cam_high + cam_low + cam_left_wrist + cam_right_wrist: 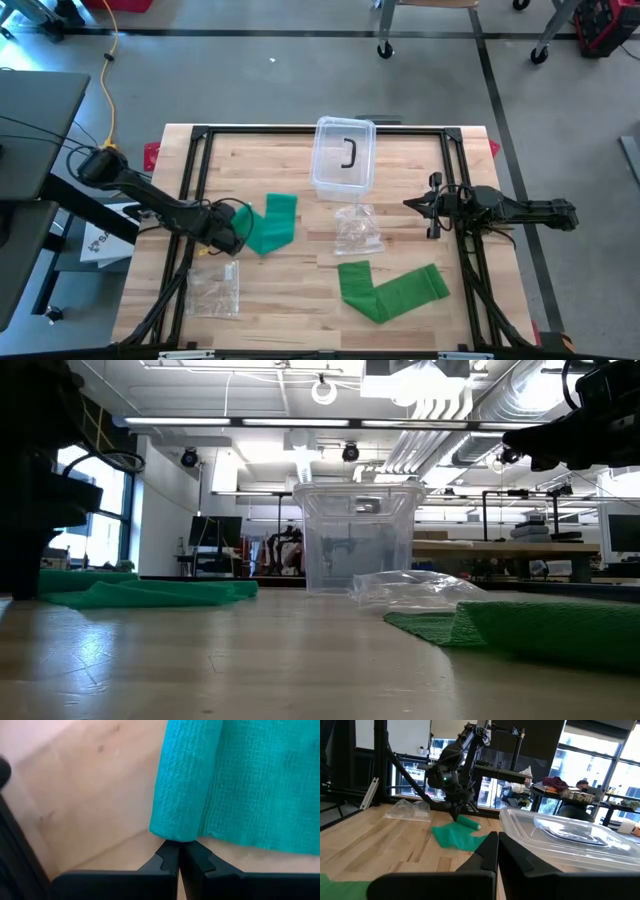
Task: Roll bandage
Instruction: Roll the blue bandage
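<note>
A green bandage (272, 222) lies on the wooden table at the left. One side of it is rolled into a short tube (185, 780); the remaining part (265, 785) lies flat. My left gripper (236, 232), shut, points steeply down at the end of that tube. In the right wrist view the tube (468, 823) lies just beside the left gripper (457, 815). A second green bandage (392, 290) lies bent on the table at the front right. My right gripper (418, 204) waits shut and level at the right side, holding nothing. My left gripper's shut fingertips (172, 851) meet the open end of the bandage's rolled part (172, 834). They come steeply from above, slanting in from the table's left. The roll lies on the table. Whether any cloth is caught between the tips, I cannot tell.
A clear plastic box (343, 155) stands at the far middle of the table. A crumpled clear bag (357, 231) lies in front of it, another clear bag (215, 291) at the front left. A black frame (200, 135) runs around the tabletop.
</note>
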Available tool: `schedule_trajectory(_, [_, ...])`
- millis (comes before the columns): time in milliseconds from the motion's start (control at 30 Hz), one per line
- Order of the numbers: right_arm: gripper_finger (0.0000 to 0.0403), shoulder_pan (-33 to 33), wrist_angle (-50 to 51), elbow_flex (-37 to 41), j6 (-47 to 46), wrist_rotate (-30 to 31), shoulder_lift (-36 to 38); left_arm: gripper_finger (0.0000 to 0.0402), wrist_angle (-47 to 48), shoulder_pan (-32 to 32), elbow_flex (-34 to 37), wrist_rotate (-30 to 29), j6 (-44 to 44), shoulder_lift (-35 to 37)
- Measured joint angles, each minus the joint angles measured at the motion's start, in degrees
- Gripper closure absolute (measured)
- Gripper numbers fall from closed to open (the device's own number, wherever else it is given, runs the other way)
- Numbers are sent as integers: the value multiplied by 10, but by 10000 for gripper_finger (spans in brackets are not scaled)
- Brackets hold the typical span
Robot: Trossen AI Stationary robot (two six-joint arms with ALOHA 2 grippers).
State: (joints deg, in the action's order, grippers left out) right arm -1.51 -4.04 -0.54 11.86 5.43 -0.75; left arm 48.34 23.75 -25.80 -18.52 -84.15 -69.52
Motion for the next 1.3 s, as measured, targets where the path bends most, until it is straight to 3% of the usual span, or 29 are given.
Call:
schedule_trajectory(200, [403,0,0,0,1,0,0,401,-49,-24,3,-101,38,0])
schedule_trajectory(367, [403,0,-1,0,1,0,0,401,-103,-48,3,-131,84,0])
schedule_trajectory(600, [403,0,0,0,2,0,0,401,-78,-70,3,-22,115,21])
schedule_trajectory(833, [403,0,-1,0,2,0,0,362,5,-103,3,5,70,82])
schedule_trajectory(1100, [403,0,-1,0,10,0,0,266,10,-213,3,12,193,91])
schedule_trajectory(1300, [403,0,-1,0,10,0,0,242,-19,-254,3,14,316,65])
